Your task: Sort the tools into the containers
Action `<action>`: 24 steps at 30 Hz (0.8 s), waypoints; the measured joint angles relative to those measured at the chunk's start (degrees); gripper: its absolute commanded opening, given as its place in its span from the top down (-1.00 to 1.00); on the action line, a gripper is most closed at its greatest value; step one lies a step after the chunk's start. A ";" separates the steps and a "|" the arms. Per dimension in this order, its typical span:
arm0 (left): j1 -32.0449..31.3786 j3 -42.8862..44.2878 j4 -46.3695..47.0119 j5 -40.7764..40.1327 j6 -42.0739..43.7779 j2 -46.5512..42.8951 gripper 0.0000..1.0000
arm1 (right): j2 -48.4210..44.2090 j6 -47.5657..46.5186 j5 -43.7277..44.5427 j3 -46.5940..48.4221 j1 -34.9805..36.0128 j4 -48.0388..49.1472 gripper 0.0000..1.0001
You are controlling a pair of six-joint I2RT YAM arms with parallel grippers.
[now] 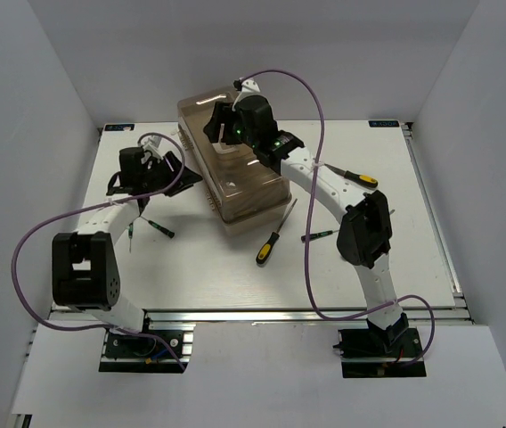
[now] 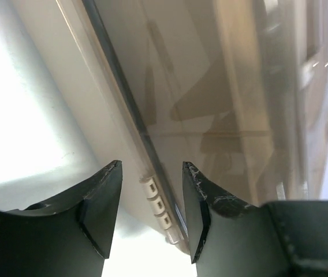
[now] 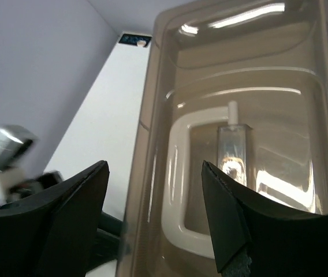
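The beige toolbox stands shut in the middle of the table under its translucent brown lid. My left gripper is open at the box's left side. In the left wrist view its fingers straddle the lid's edge and small hinge knuckles without touching them. My right gripper is open above the lid's far end; the right wrist view shows the lid and its white handle between the jaws. A yellow-and-black screwdriver, a green driver and another yellow-handled tool lie on the table to the right.
A green-marked driver and a thin tool lie on the table left of the box, near my left forearm. White walls close in the table at the back and both sides. Purple cables loop over both arms.
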 measured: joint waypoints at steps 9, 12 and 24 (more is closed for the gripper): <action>1.62 3.87 -3.28 -6.82 -0.61 -12.92 -0.30 | -0.04 0.66 -2.89 -3.58 0.07 -0.74 -0.36; 2.82 3.78 -2.75 -7.10 -0.98 -16.33 -0.31 | -0.04 0.90 -2.91 -3.63 0.13 -1.51 -0.36; 3.13 -0.09 1.20 -6.51 -2.97 -17.92 -0.33 | 6.75 3.54 -0.02 8.02 0.83 -8.24 -0.32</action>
